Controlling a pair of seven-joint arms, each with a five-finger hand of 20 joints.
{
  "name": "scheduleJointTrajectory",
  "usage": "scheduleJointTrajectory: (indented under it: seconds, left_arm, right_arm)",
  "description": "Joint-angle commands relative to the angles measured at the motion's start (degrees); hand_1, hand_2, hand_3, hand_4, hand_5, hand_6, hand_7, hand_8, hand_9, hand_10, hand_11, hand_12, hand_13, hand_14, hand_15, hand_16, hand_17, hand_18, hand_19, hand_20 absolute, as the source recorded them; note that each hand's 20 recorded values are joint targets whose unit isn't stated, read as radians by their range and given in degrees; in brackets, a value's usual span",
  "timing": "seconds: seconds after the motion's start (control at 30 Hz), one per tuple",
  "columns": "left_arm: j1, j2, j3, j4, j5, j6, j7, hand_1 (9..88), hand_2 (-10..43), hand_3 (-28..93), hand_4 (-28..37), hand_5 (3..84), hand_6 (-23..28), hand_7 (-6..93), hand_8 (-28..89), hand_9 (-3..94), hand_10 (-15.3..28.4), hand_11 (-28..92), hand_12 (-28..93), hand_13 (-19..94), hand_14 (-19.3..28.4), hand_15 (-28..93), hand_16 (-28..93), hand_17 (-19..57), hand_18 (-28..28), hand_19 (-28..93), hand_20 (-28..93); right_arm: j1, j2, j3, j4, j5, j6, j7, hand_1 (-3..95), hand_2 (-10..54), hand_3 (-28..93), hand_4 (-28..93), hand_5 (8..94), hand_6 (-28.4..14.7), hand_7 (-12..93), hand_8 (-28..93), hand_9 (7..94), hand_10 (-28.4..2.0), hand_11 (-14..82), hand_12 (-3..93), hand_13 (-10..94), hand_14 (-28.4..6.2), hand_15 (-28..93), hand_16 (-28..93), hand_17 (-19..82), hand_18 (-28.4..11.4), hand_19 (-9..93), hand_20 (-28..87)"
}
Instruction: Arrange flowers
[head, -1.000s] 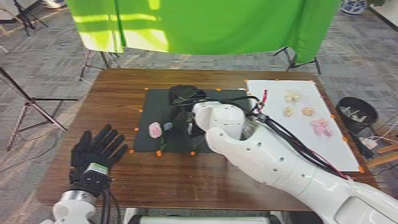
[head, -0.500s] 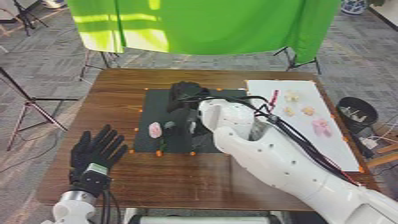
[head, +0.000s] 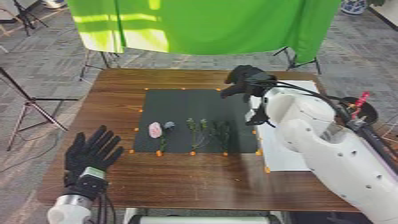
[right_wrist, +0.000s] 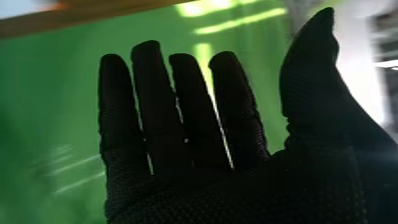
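Note:
In the head view the right hand (head: 246, 81) is above the far edge between the black mat (head: 178, 102) and the white board (head: 289, 162). Its fingers stand straight and apart from the thumb in the right wrist view, the hand (right_wrist: 204, 185) holding nothing. The left hand (head: 91, 152) hovers open above the table's near left. On the mat are a pink flower (head: 155, 130), a small bluish flower (head: 169, 126), green stems (head: 197, 131) and a darker stem (head: 220, 131). The right arm covers much of the white board, hiding the flowers there.
Orange markers (head: 193, 153) line the mat's edges on the brown table (head: 169, 185). A black bin (head: 358, 107) stands on the floor past the table's right edge. Beyond the far edge hangs a green cloth (head: 204, 27).
The right hand has moved from over the mat to the right, toward the white board, uncovering the stems on the mat. The left hand has barely shifted.

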Motion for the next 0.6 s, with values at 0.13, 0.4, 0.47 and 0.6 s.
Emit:
scheduleJointTrajectory:
  seconds: [0.13, 0.4, 0.47, 0.6]
  left_arm:
    - [0.74, 0.22, 0.05, -0.61, -0.08, -1.04, 1.36, 20.4, 19.4, 68, -28.3, 37.8, 9.6, 9.8, -8, 28.5, 15.8, 22, 5, 20, 15.8, 32, -9, -7.6, 14.0, 33, 7]
    - [0.59, -0.1, 0.08, -0.62, 0.14, -0.93, 1.28, 21.1, 18.8, 68, -28.3, 37.9, 9.7, 9.7, -8, 28.6, 16.0, 22, 5, 20, 16.1, 33, -9, -7.8, 14.1, 33, 7]
    - [0.72, 0.03, 0.09, -0.72, -0.12, -0.66, 1.53, 21.4, 18.7, 68, -28.3, 37.9, 9.7, 9.8, -8, 28.6, 16.0, 22, 5, 20, 16.4, 33, -9, -7.8, 14.1, 33, 7]
    - [0.87, 0.22, 0.28, -1.07, -0.62, 0.43, 1.86, 21.9, 18.8, 68, -28.3, 38.0, 9.7, 9.9, -8, 28.5, 15.9, 22, 5, 20, 16.6, 34, -9, -7.8, 14.1, 33, 7]
  right_arm:
    - [-10.03, 12.17, 10.33, 2.57, -1.44, -6.0, 5.82, 38.4, -6.0, 75, -28, 49.0, -2.0, 13, -12, 48.0, -13.2, 5.7, 11.4, 44, -12.1, 14, 17, 17, -18.0, 40, 17]
    - [-16.76, 14.23, 18.22, 3.07, 1.96, -8.0, 12.15, 39.4, -6.5, 75, -28, 45.9, -3.3, 12, -12, 43.8, -15.3, 4.9, 11.6, 41, -13.7, 14, 17, 18, -20.5, 41, 17]
    - [-17.6, 14.14, 19.58, 3.89, 2.58, -8.65, 12.97, 40.0, -6.4, 75, -28, 45.1, -3.9, 12, -11, 42.4, -15.9, 4.7, 11.8, 40, -14.2, 13, 17, 20, -21.7, 39, 15]
    - [-18.11, 13.59, 20.54, 5.58, 5.49, -8.91, 16.05, 40.3, -7.0, 75, -28, 43.5, -4.6, 12, -11, 39.0, -16.6, 4.9, 11.3, 37, -15.0, 11, 15, 22, -23.9, 33, 10]
